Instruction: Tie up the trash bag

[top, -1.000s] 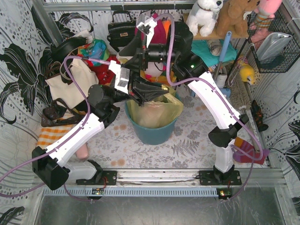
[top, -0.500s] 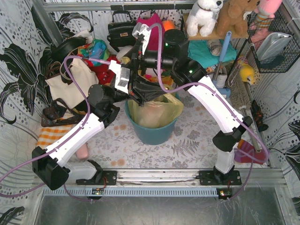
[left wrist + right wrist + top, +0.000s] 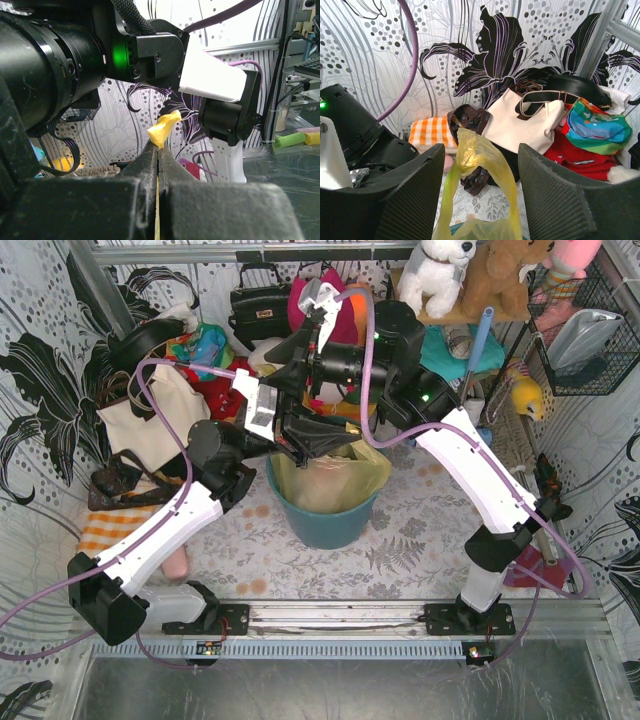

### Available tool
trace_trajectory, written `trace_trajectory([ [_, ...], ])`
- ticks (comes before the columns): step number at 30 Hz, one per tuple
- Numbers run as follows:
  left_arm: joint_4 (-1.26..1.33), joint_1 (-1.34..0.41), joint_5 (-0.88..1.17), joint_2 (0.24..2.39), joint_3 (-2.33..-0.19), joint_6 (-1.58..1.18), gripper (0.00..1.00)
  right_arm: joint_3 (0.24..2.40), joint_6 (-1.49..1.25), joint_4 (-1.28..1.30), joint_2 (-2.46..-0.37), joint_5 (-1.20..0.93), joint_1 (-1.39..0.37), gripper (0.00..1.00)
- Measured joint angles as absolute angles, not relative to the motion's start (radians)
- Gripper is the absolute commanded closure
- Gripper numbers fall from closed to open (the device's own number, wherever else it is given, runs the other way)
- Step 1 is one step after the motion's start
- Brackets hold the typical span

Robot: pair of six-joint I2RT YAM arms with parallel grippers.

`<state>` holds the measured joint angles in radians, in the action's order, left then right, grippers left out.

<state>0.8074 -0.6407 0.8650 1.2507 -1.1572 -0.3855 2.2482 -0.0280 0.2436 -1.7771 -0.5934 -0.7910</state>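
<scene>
The yellow trash bag (image 3: 330, 480) sits in the teal round bin (image 3: 325, 525) at mid-table. My left gripper (image 3: 340, 443) hovers over the bin's rim, shut on one yellow handle strip; a small yellow end (image 3: 164, 129) sticks out past the closed tips of the left gripper (image 3: 159, 149). My right gripper (image 3: 288, 350) is higher, behind the bin, pointing left. In the right wrist view it (image 3: 481, 150) is open, and the other handle loop (image 3: 477, 162) stands upright between the wide-apart fingers (image 3: 415, 200) without touching them.
A cream tote bag (image 3: 160, 425) lies left of the bin, with an orange checked cloth (image 3: 105, 530) nearer. A black handbag (image 3: 258, 305) and colourful clothes are at the back. Plush toys (image 3: 440, 275) sit back right, and a wire basket (image 3: 585, 335) hangs on the right wall.
The right arm's elbow has swung out to the right and its gripper has stayed beyond the bin's far side. The left arm has held still, its jaws shut on the strip.
</scene>
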Motion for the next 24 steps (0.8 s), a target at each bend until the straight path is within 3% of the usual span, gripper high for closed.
trace_trajectory([
  [5,0.807,-0.641,0.866,1.251,-1.161,-0.386,1.00,2.238,-0.028,0.244,-1.776,-0.593,-0.797,0.47],
  [15,0.807,-0.641,0.865,1.251,-1.162,-0.386,1.00,2.236,-0.028,0.243,-1.766,-0.564,-0.797,0.65],
  [17,0.807,-0.641,0.865,1.251,-1.162,-0.386,1.00,2.236,-0.028,0.241,-1.762,-0.556,-0.797,0.70],
  [20,0.807,-0.641,0.865,1.251,-1.162,-0.386,1.00,2.236,-0.027,0.238,-1.756,-0.547,-0.797,0.88],
  [24,0.807,-0.641,0.865,1.251,-1.162,-0.385,1.00,2.236,-0.020,0.235,-1.750,-0.537,-0.797,0.96],
])
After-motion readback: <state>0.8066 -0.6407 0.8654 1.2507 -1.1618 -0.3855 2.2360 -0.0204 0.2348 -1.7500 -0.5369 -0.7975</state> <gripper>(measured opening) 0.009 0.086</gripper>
